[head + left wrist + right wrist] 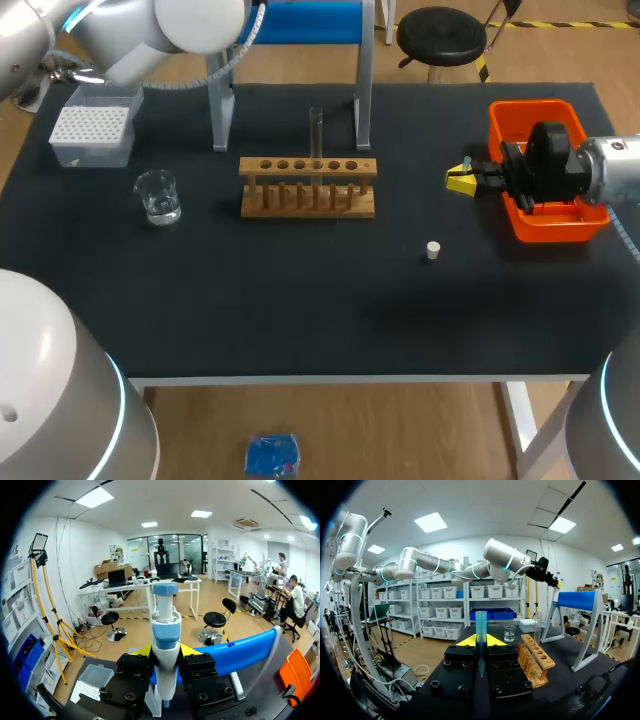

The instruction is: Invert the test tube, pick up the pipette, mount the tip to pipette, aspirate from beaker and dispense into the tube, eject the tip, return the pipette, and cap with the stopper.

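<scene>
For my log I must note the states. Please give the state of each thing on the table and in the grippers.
Tube: standing in rack, no stopper on it.
Beaker: upright, clear liquid inside.
Stopper: loose on table.
Pipette: held by left gripper.
Tip: held by right gripper.

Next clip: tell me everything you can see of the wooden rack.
The rack looks like pale wood: a top bar with a row of round holes, a base, and upright pegs along its front. It stands level near the middle of the dark table, just in front of the stand's legs. A clear tube stands upright in one of the middle holes; the other holes look empty. Nothing else touches it. The beaker stands apart to its left.
</scene>
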Controlling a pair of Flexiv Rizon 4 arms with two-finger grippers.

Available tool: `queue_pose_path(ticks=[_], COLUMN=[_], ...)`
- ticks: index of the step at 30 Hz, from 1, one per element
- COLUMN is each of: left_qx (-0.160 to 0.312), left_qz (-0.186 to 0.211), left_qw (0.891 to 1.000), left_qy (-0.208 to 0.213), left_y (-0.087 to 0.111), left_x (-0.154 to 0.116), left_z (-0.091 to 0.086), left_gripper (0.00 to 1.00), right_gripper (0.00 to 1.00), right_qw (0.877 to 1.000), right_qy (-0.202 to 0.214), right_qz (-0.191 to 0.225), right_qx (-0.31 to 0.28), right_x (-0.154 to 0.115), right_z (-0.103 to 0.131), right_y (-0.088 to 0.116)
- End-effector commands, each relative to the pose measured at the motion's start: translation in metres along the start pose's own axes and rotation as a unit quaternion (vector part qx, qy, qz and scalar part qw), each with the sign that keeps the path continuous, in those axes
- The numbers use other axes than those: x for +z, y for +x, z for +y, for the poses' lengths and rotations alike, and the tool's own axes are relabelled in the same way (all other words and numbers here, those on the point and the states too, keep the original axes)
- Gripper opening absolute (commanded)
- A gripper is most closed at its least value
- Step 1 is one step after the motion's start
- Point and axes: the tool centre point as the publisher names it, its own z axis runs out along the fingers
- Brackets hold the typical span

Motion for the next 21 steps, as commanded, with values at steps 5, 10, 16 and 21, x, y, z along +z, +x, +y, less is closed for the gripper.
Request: queue_pose_path(ticks=[5, 10, 16, 21], left_qx=[0.027, 0.031, 0.045, 0.067], left_qz=[0.057, 0.097, 0.156, 0.208], left_qw=[0.998, 0.995, 0.987, 0.976], left_qy=[-0.005, -0.002, -0.012, -0.022], left_y=[-0.009, -0.011, -0.007, 0.003], left_x=[-0.046, -0.079, -0.122, -0.159], left_z=[-0.006, -0.007, -0.005, -0.004], left_gripper=[0.00, 0.00, 0.00, 0.00], right_gripper=[0.00, 0.00, 0.00, 0.00], right_qw=[1.000, 1.000, 1.000, 1.000], right_qy=[0.000, 0.000, 0.000, 0.000], right_qz=[0.001, 0.001, 0.001, 0.001], right_qx=[0.000, 0.000, 0.000, 0.000], right_x=[-0.001, -0.001, -0.001, -0.001], right_z=[0.000, 0.000, 0.000, 0.000], right_y=[0.000, 0.000, 0.000, 0.000])
